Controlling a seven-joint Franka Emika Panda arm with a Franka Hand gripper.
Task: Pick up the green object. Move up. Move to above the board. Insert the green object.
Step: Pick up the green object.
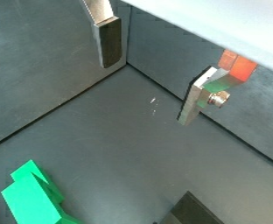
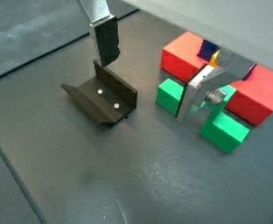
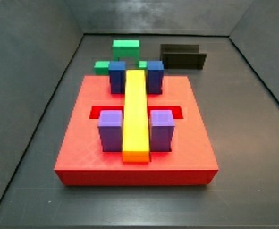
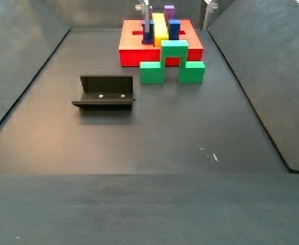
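Observation:
The green object [image 3: 125, 54] rests on the floor near the far end of the red board [image 3: 82, 134], its raised cube upward; it also shows in the other side view [image 4: 172, 57]. In a wrist view, the green object [image 2: 168, 94] lies partly behind one finger [image 2: 203, 87], next to the board [image 2: 185, 54]. My gripper [image 2: 154, 66] hangs open above the floor with nothing between its fingers. In the other wrist view the gripper [image 1: 154, 68] frames bare floor, and the green object [image 1: 34, 199] sits off to one side. Neither side view shows the gripper clearly.
The fixture [image 4: 104, 93] stands on the floor apart from the board, and shows below the gripper in a wrist view [image 2: 101, 98]. The board carries a long yellow bar [image 3: 133, 112], purple blocks [image 3: 111, 130] and blue blocks [image 3: 118, 76]. Dark walls [image 3: 256, 72] enclose the floor.

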